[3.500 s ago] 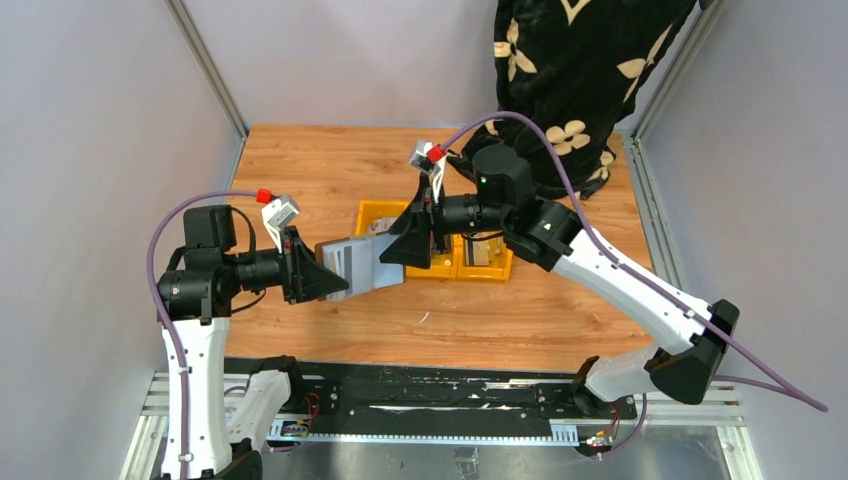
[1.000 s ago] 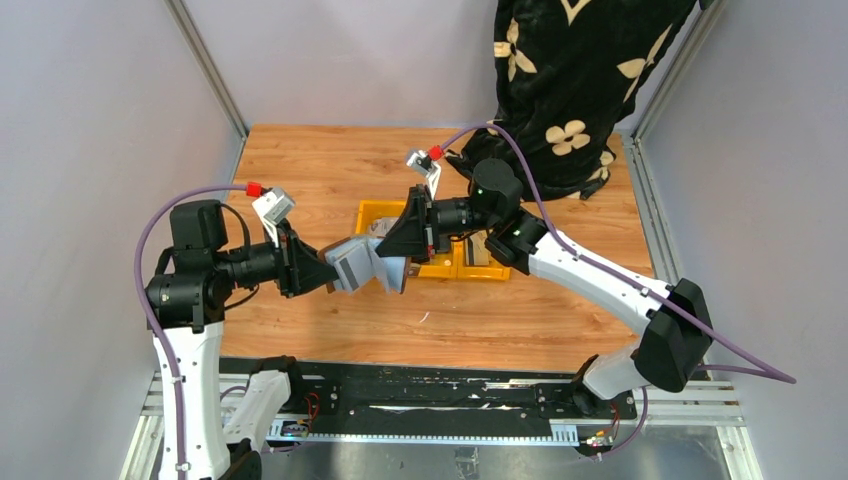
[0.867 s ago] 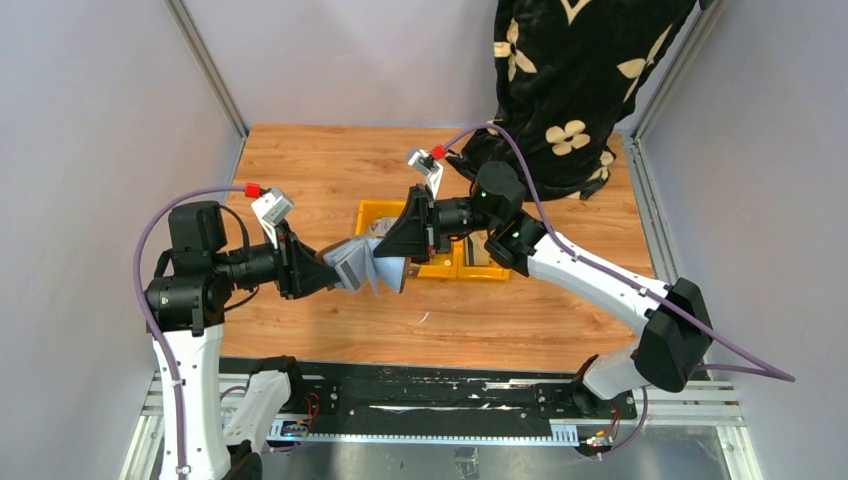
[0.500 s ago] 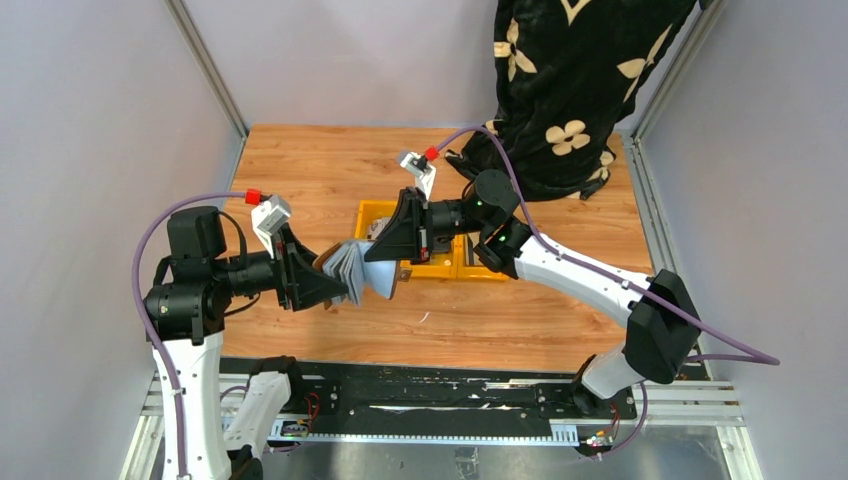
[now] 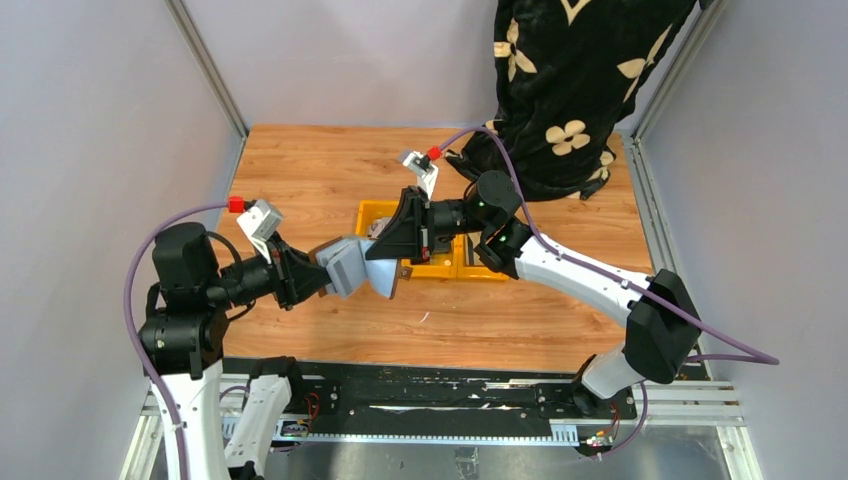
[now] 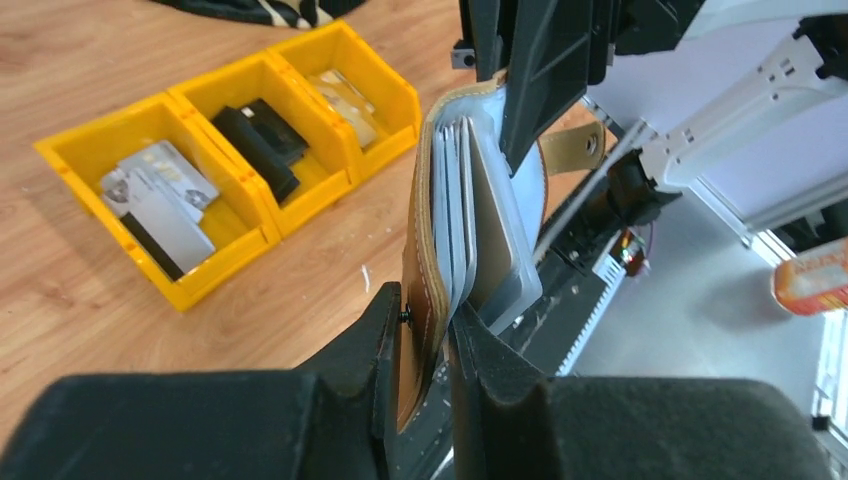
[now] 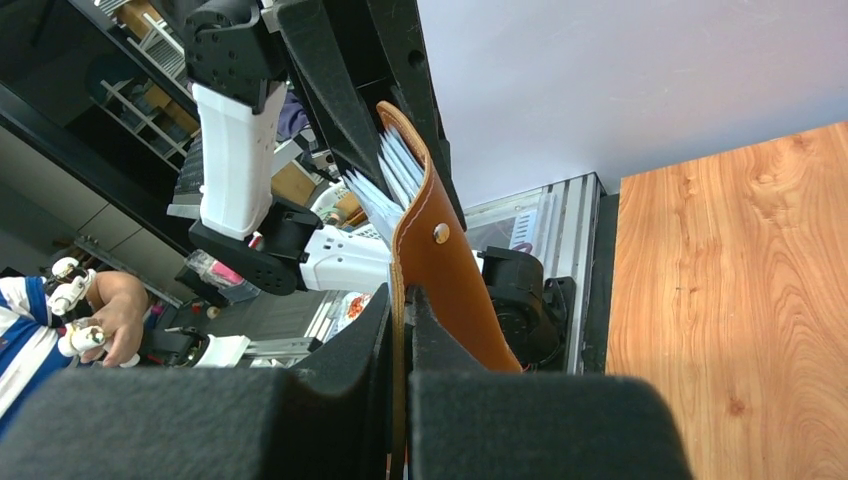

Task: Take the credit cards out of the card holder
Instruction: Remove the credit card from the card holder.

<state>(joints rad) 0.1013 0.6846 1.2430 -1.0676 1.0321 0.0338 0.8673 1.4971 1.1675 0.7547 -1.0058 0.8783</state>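
So the card holder (image 6: 420,220) is up in the air between the two arms, over the wooden table (image 5: 300,160), just left and near of the yellow tray (image 6: 228,268). It's spread open, with the grey plastic sleeves (image 6: 455,210) fanned out. The left gripper (image 6: 428,312) is clamped nearly closed on one brown leather cover. The right gripper (image 7: 402,298) is pinched tight on the other flap, the one with the snap tab (image 6: 572,147). Credit cards lie in the tray: grey-white printed ones (image 6: 165,195) in one end compartment, black (image 6: 255,140) in the middle, tan (image 6: 345,95) in the other end. Can't tell what's inside the sleeves.
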